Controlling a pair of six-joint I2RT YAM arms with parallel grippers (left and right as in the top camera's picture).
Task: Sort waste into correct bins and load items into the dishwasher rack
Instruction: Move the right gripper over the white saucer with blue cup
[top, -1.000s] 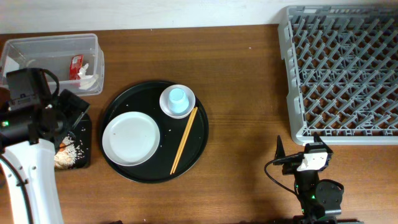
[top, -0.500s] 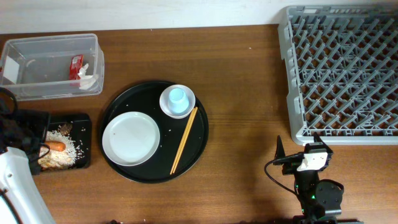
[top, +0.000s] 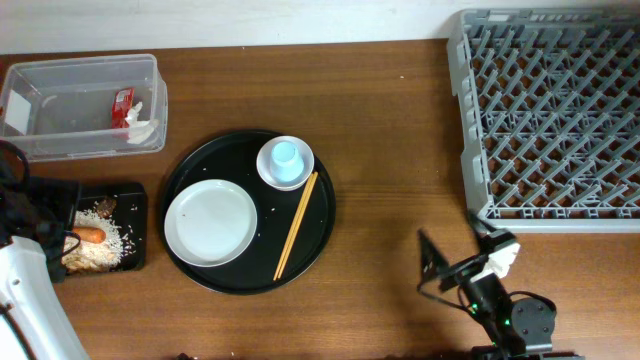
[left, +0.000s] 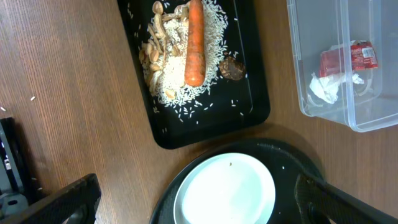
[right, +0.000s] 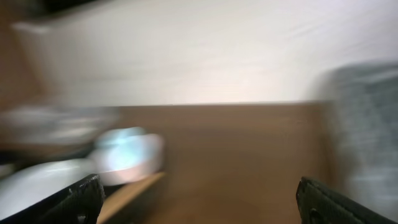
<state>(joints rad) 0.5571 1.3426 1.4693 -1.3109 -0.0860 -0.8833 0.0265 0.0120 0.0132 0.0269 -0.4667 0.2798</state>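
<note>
Rice (left: 186, 84), an orange carrot (left: 194, 43) and a brown lump (left: 231, 68) lie in the shallow black tray (top: 135, 205). The clear tub (top: 60, 105) holds a red sachet (top: 122, 102) and a white tissue (top: 142, 128). On the round black tray (top: 320, 215) sit the white plate (top: 211, 222) and a small white dish (top: 298, 172) with the pale-blue cup (top: 285, 155) in it. The grey rack (top: 550, 115) fills the far right. My left gripper (left: 199, 205) hangs open at the left edge of the shallow black tray. My right gripper (top: 458, 248) is open and empty near the front edge.
A pair of wooden chopsticks (top: 296, 225) lies on the round tray to the right of the plate. The right wrist view is smeared by motion; it shows the cup (right: 121, 146) and the rack (right: 367, 124) only as blurs. My left arm (top: 25, 270) occupies the left edge.
My left arm has pulled back off the shallow black tray to the left edge, uncovering the food scraps. My right gripper has swung left and tilted in the last half second.
</note>
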